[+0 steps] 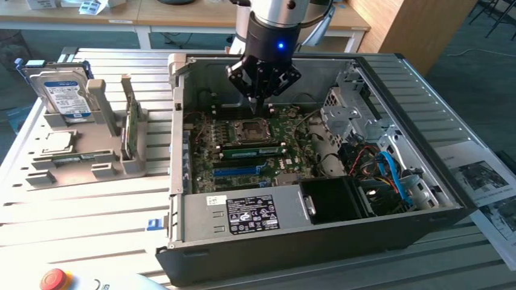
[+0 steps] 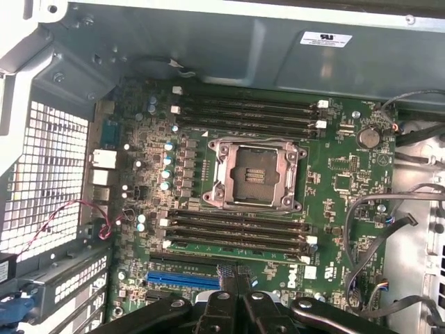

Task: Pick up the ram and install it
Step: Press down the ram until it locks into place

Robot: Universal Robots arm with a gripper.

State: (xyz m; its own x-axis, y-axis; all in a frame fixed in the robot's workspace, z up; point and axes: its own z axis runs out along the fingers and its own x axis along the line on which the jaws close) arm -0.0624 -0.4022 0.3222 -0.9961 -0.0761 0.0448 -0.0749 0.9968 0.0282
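Observation:
My gripper (image 1: 258, 107) hangs shut inside the open computer case, well above the motherboard (image 1: 278, 169) at the near side of the CPU socket (image 1: 248, 128). Nothing sits between its fingers. In the wrist view the shut fingertips (image 2: 233, 277) hover over the board beside the blue expansion slot (image 2: 182, 280), with the black memory slots (image 2: 236, 229) and the CPU socket (image 2: 254, 174) beyond them. A ram stick (image 1: 129, 128) stands on edge in the grey holder (image 1: 89, 163) at the exterior view's left. Another green stick (image 1: 254, 150) lies along the memory slots in front of the socket.
The case walls (image 1: 181, 121) ring the board. A drive cage and loose cables (image 1: 387, 163) fill the exterior view's right, and the grey power supply (image 1: 250, 212) sits in front. A hard drive (image 1: 66, 96) stands in the holder. A red stop button (image 1: 55, 279) is at the table's front.

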